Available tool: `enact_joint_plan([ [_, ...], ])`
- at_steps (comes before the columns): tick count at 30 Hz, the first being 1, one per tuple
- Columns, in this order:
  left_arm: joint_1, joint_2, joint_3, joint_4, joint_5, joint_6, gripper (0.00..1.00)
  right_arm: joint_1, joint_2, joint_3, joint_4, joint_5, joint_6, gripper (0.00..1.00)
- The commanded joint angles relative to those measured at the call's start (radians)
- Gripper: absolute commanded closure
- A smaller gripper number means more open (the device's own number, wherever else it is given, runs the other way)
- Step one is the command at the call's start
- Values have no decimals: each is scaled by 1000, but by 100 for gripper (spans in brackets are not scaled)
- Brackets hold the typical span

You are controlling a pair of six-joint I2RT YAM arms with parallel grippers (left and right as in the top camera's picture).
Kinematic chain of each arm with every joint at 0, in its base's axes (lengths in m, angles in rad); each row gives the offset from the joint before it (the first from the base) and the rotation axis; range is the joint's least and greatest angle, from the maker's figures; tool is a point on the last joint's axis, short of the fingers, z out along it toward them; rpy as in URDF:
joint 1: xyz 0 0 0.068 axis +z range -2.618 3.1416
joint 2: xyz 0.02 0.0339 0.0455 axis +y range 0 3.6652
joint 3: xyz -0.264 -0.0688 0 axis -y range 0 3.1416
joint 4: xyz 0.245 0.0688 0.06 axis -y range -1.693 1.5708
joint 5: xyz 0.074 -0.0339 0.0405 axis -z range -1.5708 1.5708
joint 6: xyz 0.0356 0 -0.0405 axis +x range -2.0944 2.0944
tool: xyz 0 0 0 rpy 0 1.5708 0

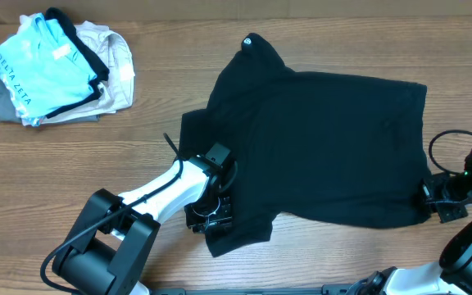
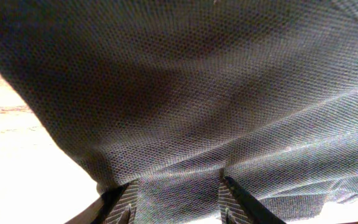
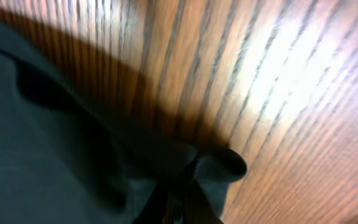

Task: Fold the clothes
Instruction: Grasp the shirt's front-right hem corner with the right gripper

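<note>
The black T-shirt (image 1: 326, 139) lies spread over the centre and right of the overhead frame on the wood-grain table (image 1: 301, 254), matte, a fine mesh knit up close. At its rumpled lower-left edge the left gripper (image 1: 211, 215) stands parted over the cloth; the right gripper (image 1: 434, 197), blurred, pinches the shirt's right edge

- Overhead, the worktop (image 1: 318, 262) fills the view edge to edge: warm brown wood-look surface, grain running left to right.
- Light falls evenly from above, with soft, short shadows.
- In the left wrist view, a patch of worktop at the left is washed almost white by glare.
- In the right wrist view, the grain streaks steeply, a bright sheen at centre right and deep shadow towards the left.
</note>
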Motion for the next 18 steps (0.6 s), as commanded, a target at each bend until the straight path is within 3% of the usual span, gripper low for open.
enact_joint_plan([
  [1,6,10,5,6,-40,5,54,2,-35,34,-22,69,72,96],
  [9,6,10,5,5,-45,5,53,2,-127,34,-90,170,216,96],
  [18,6,10,5,5,-45,5,52,2,-156,34,-140,173,223,89],
])
